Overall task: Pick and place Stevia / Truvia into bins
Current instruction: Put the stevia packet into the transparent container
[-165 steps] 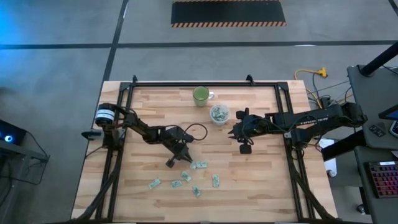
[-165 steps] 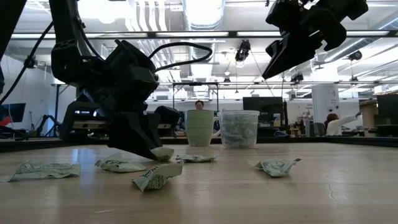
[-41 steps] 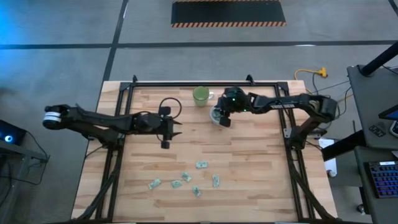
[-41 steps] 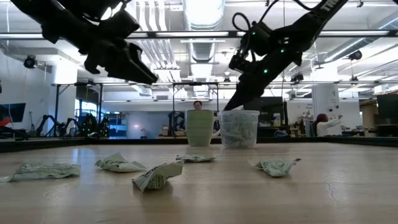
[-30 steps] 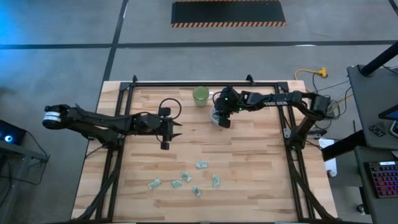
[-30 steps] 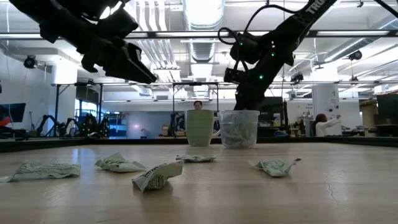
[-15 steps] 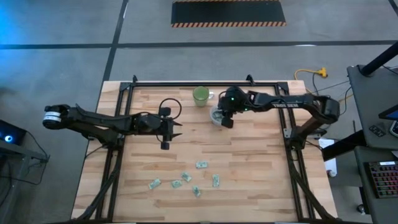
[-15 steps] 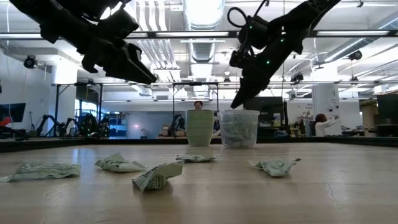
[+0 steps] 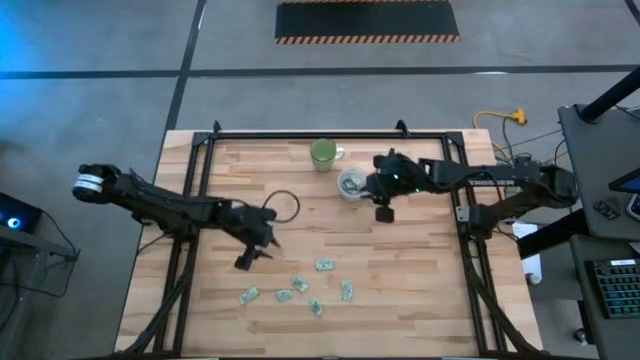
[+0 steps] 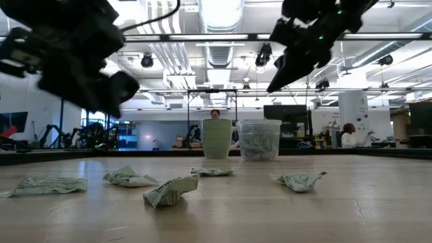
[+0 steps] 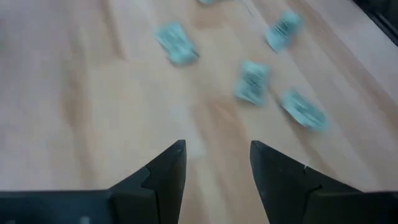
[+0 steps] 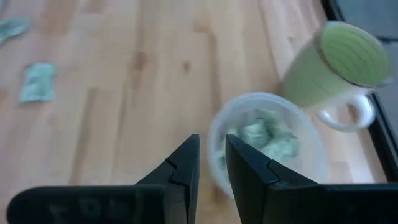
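left gripper (image 9: 246,260) now nearer sachets (image 9: 300,290), empty

No lettering, number or brand can be read anywhere. The sachets (image 9: 323,265) lying toward the table's (image 9: 420,300) near edge carry print too small and blurred to make out, and the green mug (image 12: 341,65) and clear cup (image 12: 267,143) near the far edge show none. The striped mat (image 9: 367,21) on the floor bears hazard stripes only, without words.

Motion-blurred sachets (image 11: 252,87) (print unreadable) past the left end effector (image 11: 214,165).
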Robot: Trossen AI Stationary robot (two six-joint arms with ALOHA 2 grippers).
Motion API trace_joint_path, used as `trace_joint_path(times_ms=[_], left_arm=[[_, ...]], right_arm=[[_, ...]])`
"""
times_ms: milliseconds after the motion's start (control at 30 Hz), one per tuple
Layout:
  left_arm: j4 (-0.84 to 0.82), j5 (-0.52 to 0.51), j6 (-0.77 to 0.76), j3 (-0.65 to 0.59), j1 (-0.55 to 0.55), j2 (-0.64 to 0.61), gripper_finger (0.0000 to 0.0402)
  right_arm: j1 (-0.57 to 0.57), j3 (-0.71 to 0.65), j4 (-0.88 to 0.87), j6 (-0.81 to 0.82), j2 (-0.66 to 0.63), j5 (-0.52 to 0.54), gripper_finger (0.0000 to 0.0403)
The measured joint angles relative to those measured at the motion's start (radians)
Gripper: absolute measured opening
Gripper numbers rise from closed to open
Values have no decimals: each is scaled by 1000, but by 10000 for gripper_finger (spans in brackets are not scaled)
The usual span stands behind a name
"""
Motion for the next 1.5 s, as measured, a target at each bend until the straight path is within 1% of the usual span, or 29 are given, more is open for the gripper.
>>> trace_joint_path(times_ms=[167, 300, 400, 500, 600, 833, 1067, 1233, 1333, 1500], left_arm=[[-5, 0, -196, -26, -138, 40, 162], [-24, -38, -366, -21, -258, 72, 162], [-76, -90, -510, -1, -342, 94, 162], [-148, -121, -650, 22, -410, 117, 162], [-176, -133, -739, 45, -453, 139, 162], [-184, -142, -769, 76, -471, 201, 162], [-193, -117, -781, 114, -470, 290, 162], [-248, -113, -778, 159, -470, 329, 161], [-277, -116, -773, 177, -470, 334, 148], [-280, -121, -748, 178, -470, 328, 99]], right_arm=[[58, -39, 1, 5, -84, -3, 68], [82, -47, 3, 18, -125, -2, 68], [96, -49, 6, 28, -135, 0, 68], [107, -49, 5, 41, -134, 0, 68], [113, -51, 5, 50, -126, 0, 68], [113, -55, 1, 78, -122, 0, 68], [113, -60, 1, 97, -122, -1, 68], [113, -63, 1, 105, -122, -1, 68], [113, -64, 1, 105, -122, -1, 68], [113, -64, 1, 100, -122, -1, 68]])
